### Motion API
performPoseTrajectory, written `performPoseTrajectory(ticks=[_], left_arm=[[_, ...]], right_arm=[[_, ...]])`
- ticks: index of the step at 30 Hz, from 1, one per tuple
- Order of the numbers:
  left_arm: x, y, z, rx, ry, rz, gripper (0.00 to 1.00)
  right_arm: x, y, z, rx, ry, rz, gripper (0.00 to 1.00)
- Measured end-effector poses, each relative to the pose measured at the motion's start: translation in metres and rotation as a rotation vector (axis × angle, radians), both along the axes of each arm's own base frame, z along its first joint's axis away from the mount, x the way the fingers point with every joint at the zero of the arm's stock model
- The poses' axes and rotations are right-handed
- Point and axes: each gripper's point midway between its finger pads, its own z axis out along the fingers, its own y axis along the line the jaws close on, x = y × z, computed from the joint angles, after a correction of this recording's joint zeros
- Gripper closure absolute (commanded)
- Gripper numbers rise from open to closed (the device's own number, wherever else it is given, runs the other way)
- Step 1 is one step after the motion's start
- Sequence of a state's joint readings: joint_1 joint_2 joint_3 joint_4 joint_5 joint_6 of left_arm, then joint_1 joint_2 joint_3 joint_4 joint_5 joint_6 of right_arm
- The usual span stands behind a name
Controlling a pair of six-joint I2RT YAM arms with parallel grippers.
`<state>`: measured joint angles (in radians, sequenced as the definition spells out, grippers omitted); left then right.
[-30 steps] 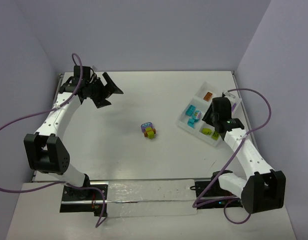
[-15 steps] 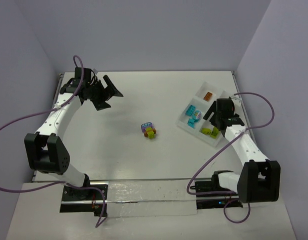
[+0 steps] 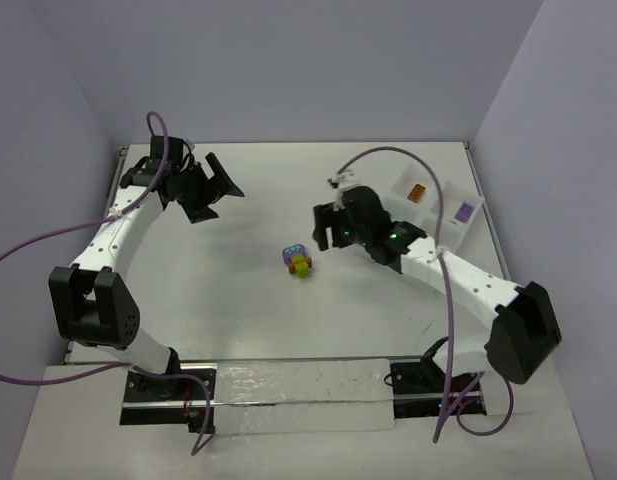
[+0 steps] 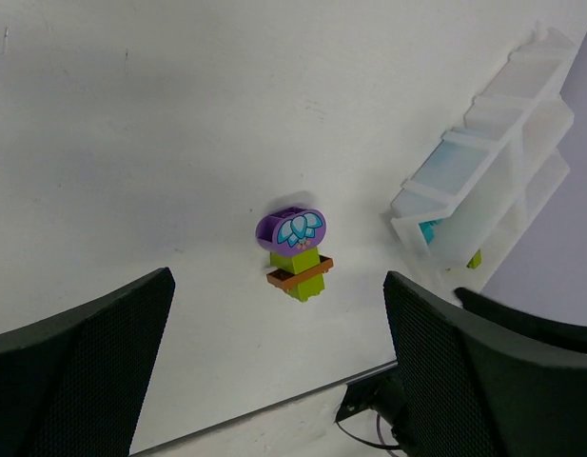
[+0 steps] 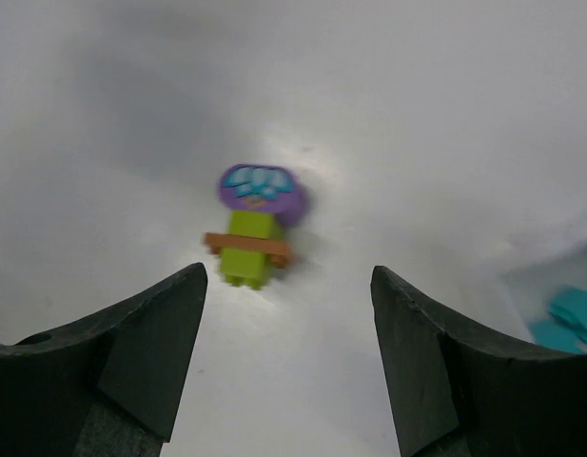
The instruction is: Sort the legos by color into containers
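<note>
A clump of legos lies mid-table: a purple rounded piece with cyan print, lime green bricks and an orange plate. In the right wrist view the clump sits just ahead of my right gripper, which is open with nothing between its fingers. From above, the right gripper hovers just right of the clump. My left gripper hangs wide open at the far left, and its camera sees the clump well beyond the gripper. The containers are one white divided tray holding orange, purple, cyan and lime bricks.
My right arm crosses over the near part of the tray. The left wrist view shows the tray from the side, with a cyan brick and a lime one inside. Cyan bricks show at the right wrist view's edge.
My right arm has swung left from over the tray to just beside the clump, its jaws now open. The left arm and the clump have not moved.
</note>
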<state>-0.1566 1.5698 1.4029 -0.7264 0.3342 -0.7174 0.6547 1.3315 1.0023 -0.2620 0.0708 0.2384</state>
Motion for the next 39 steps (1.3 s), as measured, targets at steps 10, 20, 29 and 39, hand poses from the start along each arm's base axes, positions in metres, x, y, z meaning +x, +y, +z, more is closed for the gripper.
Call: performPoseTrajectory(ticks=[10, 20, 29, 39], left_arm=[[-0.005, 0.005, -0.001, 0.024, 0.008, 0.013, 0.02], [-0.01, 0.009, -0.005, 0.046, 0.026, 0.011, 0.02], [-0.013, 0.009, -0.007, 0.052, 0.034, 0.007, 0.02], [-0.017, 0.01, -0.009, 0.059, 0.055, 0.006, 0.02]], right_arm=[[-0.029, 0.063, -0.084, -0.217, 0.199, 0.207, 0.13], [-0.037, 0.062, -0.113, -0.294, 0.262, 0.162, 0.29], [-0.033, 0.058, -0.124, -0.308, 0.282, 0.099, 0.43], [-0.033, 0.059, -0.134, -0.305, 0.302, 0.077, 0.83]])
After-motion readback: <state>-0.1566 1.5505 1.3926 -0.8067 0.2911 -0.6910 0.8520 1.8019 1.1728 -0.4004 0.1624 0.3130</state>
